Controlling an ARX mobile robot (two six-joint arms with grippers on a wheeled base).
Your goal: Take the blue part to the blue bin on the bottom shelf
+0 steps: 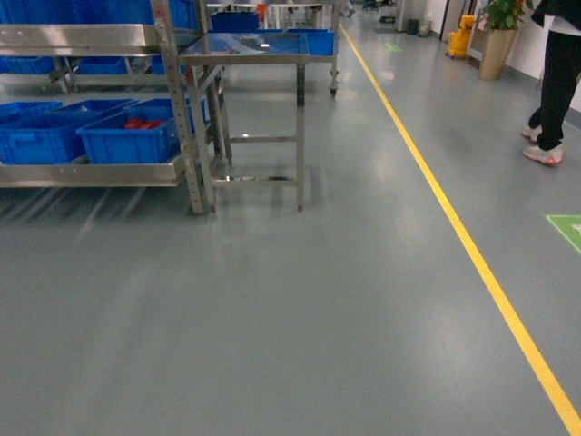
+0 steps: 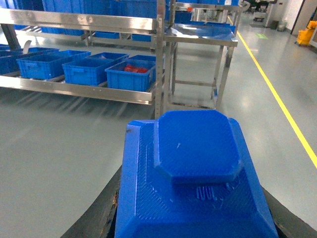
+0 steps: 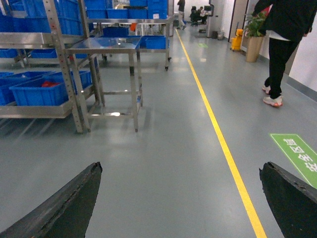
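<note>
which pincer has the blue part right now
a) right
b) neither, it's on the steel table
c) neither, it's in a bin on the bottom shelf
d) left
d: in the left wrist view the blue part fills the space between the left pincer's dark fingers, while the right pincer is wide open with only floor between its fingers.

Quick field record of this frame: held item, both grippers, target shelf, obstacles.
held item: blue part, filling the left wrist view between the left gripper's jaws
left gripper: shut on the part
right gripper: open, nothing between the jaws
target: bottom shelf, blue bins on it; nearest blue bin holds something red
obstacles: steel table right of the rack; person walking far right
floor mark: yellow line
</note>
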